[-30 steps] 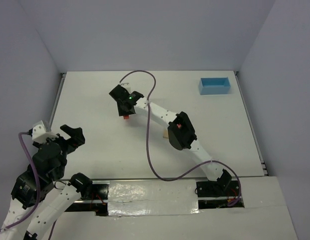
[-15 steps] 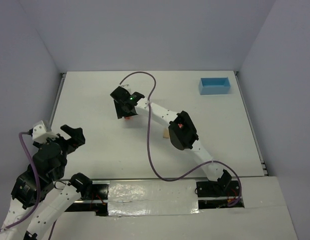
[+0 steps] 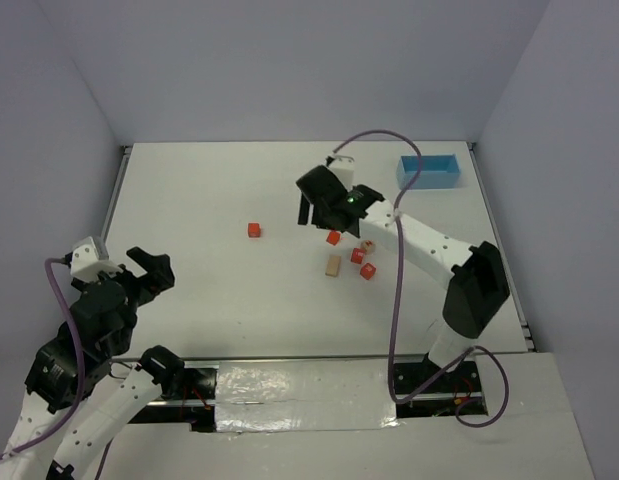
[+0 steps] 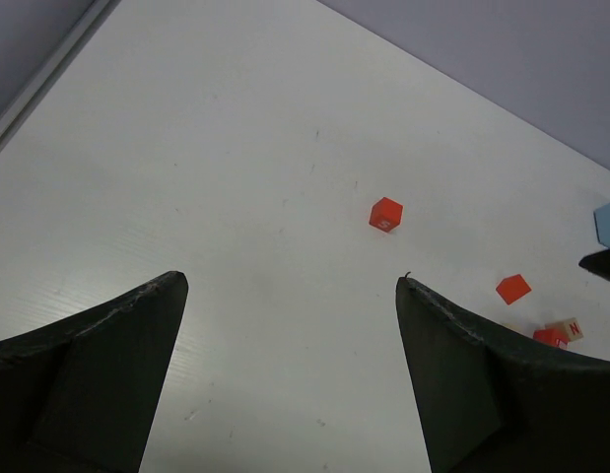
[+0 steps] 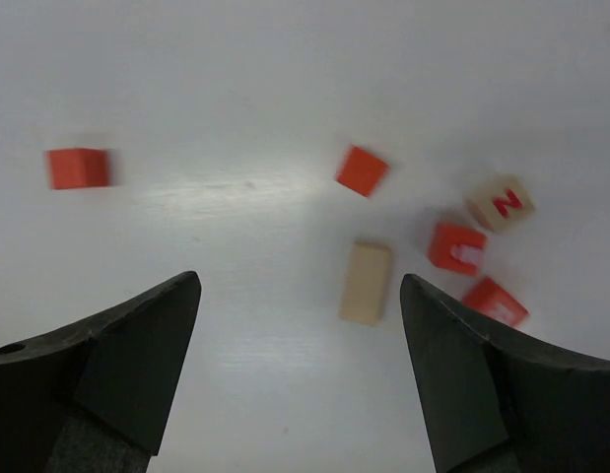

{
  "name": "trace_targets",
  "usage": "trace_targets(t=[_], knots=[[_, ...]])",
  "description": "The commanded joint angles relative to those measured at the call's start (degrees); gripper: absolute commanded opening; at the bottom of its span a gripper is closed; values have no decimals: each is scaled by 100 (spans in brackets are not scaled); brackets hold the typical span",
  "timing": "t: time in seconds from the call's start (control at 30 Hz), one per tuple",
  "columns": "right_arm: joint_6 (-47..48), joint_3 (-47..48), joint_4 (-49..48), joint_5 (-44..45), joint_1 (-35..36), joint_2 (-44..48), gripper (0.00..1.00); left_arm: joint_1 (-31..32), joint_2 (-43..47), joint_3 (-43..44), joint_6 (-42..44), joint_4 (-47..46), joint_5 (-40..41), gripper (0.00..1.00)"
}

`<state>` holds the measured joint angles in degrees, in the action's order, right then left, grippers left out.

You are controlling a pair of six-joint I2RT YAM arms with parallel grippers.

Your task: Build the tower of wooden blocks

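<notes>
Far left, the left fingers (image 4: 88,365) hang spread wide over the bare tabletop (image 3: 189,180), gripping nothing, well apart from the action. Moving across, a lone red cube (image 3: 253,229) sits by itself. It looks like the chosen foundation, though nothing is stacked on it. So the wood block tower isn't up: no block rests on another anywhere in view.

Next along, the right fingers (image 5: 502,384) are released and wide apart, nothing between them, hovering over the loose cluster just right of centre. Under them lie a red cube (image 5: 362,169), a tan oblong block (image 5: 366,283) on its flat side, a red lettered cube (image 5: 456,246), a tan cube marked N (image 5: 500,203) and one more red block (image 5: 494,301), all close together. Far right at the back is the blue tray (image 3: 428,171), out of play.

The step in hand reads as choosing the second piece. The next move calls for the fingers to drop squarely either side of one block; the red cube nearest the lone one looks freest. Then they close without nudging its neighbours, carry it left, and set it flush on the lone cube.
</notes>
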<state>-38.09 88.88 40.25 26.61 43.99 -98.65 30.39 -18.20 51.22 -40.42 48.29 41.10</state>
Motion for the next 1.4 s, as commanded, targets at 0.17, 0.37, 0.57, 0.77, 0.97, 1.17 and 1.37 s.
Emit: trace_targets(t=[0.17,0.37,0.57,0.77,0.97,1.17,1.37], knots=[[-2043,-2575,141,775,-645,1110,87,-25,-307,-16,316,-426,-348,100],[-2370,-3200,-138,724,-742,1401,79,-25,-527,-16,404,-487,-498,100],[-2423,-3254,-342,556,-874,1042,68,-25,-554,-25,395,-479,-489,99],[-2467,-3307,-448,494,-936,769,66,-25,-562,-25,413,-496,-507,100],[-2590,-3447,-492,512,-936,830,62,-24,-597,-33,430,-505,-533,99],[-2616,-3571,-597,477,-962,725,58,-25,-615,-33,439,-514,-551,99],[-2651,-3659,-685,485,-953,689,45,-25,-641,-33,439,-514,-559,99]])
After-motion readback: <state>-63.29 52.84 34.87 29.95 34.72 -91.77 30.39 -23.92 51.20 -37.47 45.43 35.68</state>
